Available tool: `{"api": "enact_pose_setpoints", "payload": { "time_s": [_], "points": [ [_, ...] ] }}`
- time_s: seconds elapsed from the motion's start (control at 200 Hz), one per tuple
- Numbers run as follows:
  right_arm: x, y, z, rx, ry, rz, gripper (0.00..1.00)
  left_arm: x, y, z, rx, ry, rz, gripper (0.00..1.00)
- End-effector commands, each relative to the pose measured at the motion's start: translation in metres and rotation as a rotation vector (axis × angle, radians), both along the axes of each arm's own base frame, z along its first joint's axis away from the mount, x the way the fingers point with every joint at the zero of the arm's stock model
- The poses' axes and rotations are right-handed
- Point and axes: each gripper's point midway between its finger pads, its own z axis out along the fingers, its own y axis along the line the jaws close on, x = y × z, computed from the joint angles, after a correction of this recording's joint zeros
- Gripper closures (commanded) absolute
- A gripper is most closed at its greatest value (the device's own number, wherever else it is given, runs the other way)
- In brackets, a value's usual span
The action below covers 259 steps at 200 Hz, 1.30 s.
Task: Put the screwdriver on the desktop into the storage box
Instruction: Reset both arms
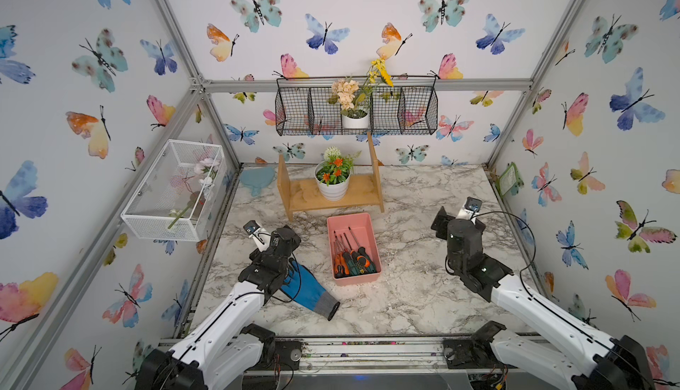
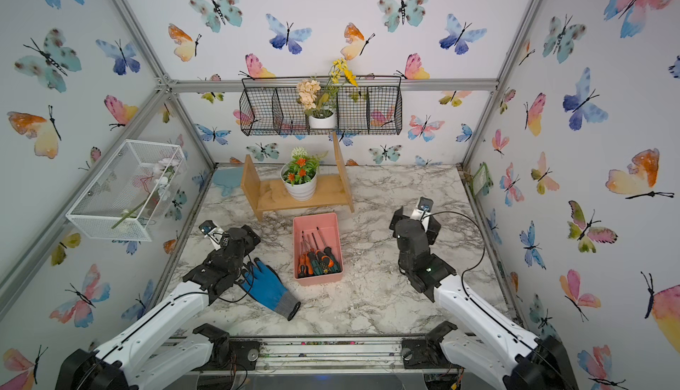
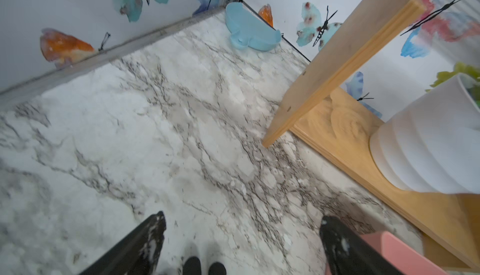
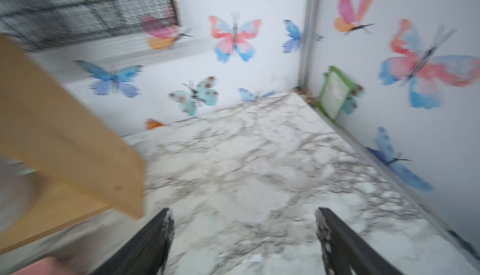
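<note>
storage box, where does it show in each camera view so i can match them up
Both top views: storage box at centre, just in front of the wooden shelf.
Left wrist: only its pink corner, beside the shelf's base.
Right wrist: a blurred pink edge, probably the storage box, near the shelf.
Shared landmark: the wooden shelf, in all four.

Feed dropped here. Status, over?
Left end effector open, right end effector open, both empty. Screwdrivers lying in box. Glove on desktop, clear of box.
</note>
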Motion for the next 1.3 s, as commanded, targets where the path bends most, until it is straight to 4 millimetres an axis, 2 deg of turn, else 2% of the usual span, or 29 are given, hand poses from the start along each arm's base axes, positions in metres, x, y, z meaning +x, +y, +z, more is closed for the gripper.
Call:
{"api": "enact_pose_setpoints", "payload": {
  "time_s": [0.0,0.055,0.2,0.25,0.28,0.3,0.395,0.471,0.531,0.566,0.611,0.651,0.686,0.776,0.801,0.896,0.931,1.016,1.081,1.291],
  "points": [
    [0.016,-0.018,-0.031,-0.149,0.038,0.004,0.09,0.023,0.023,0.031,0.260,-0.045,0.062,0.01],
    [0.023,-0.028,-0.046,-0.191,0.064,-0.030,0.08,0.029,0.025,0.032,0.335,-0.035,0.045,0.01],
    [0.031,-0.032,-0.070,-0.176,-0.040,0.006,0.08,0.033,0.031,0.023,0.421,-0.093,-0.026,0.01],
    [0.034,-0.030,-0.064,-0.223,-0.088,0.034,0.08,0.030,0.036,0.019,0.420,-0.123,-0.035,0.01],
    [0.037,-0.021,-0.069,-0.213,-0.087,0.102,0.08,0.029,0.038,0.016,0.422,-0.136,-0.044,0.01],
    [0.038,-0.023,-0.076,-0.192,-0.070,0.099,0.08,0.029,0.040,0.014,0.423,-0.142,-0.052,0.01],
    [0.033,-0.028,-0.072,-0.148,-0.127,0.143,0.10,0.027,0.047,0.007,0.420,-0.171,-0.069,0.01],
    [0.025,-0.031,-0.083,-0.086,-0.126,0.202,0.11,0.032,0.046,0.004,0.410,-0.182,-0.106,0.01],
    [0.024,-0.036,-0.072,-0.102,-0.225,0.198,0.11,0.036,0.044,0.004,0.436,-0.201,-0.136,0.01],
    [0.025,-0.036,-0.074,-0.094,-0.198,0.199,0.10,0.038,0.042,0.001,0.449,-0.193,-0.156,0.01],
    [0.030,-0.037,-0.091,-0.056,-0.090,0.194,0.11,0.041,0.040,-0.004,0.446,-0.187,-0.175,0.01],
    [0.034,-0.040,-0.087,-0.059,-0.119,0.188,0.10,0.043,0.037,-0.009,0.445,-0.191,-0.196,0.01],
    [0.035,-0.039,-0.080,-0.076,-0.163,0.195,0.05,0.043,0.035,-0.013,0.443,-0.205,-0.205,0.01],
    [0.038,-0.039,-0.093,-0.048,-0.072,0.191,0.02,0.052,0.031,-0.022,0.428,-0.190,-0.253,0.01],
    [0.039,-0.040,-0.091,-0.049,-0.081,0.188,0.02,0.053,0.033,-0.025,0.403,-0.178,-0.262,0.01],
    [0.043,-0.040,-0.089,-0.070,-0.102,0.190,0.02,0.040,0.040,-0.022,0.410,-0.264,-0.223,0.01],
    [0.043,-0.041,-0.092,-0.062,-0.077,0.184,0.02,0.040,0.040,-0.020,0.421,-0.281,-0.217,0.01],
    [0.044,-0.041,-0.092,-0.060,-0.078,0.184,0.01,0.043,0.040,-0.030,0.395,-0.203,-0.230,0.01],
    [0.043,-0.041,-0.091,-0.063,-0.087,0.185,0.01,0.042,0.040,-0.023,0.408,-0.244,-0.222,0.01],
    [0.044,-0.041,-0.092,-0.059,-0.071,0.185,0.02,0.043,0.039,-0.027,0.399,-0.215,-0.232,0.01]
  ]
}}
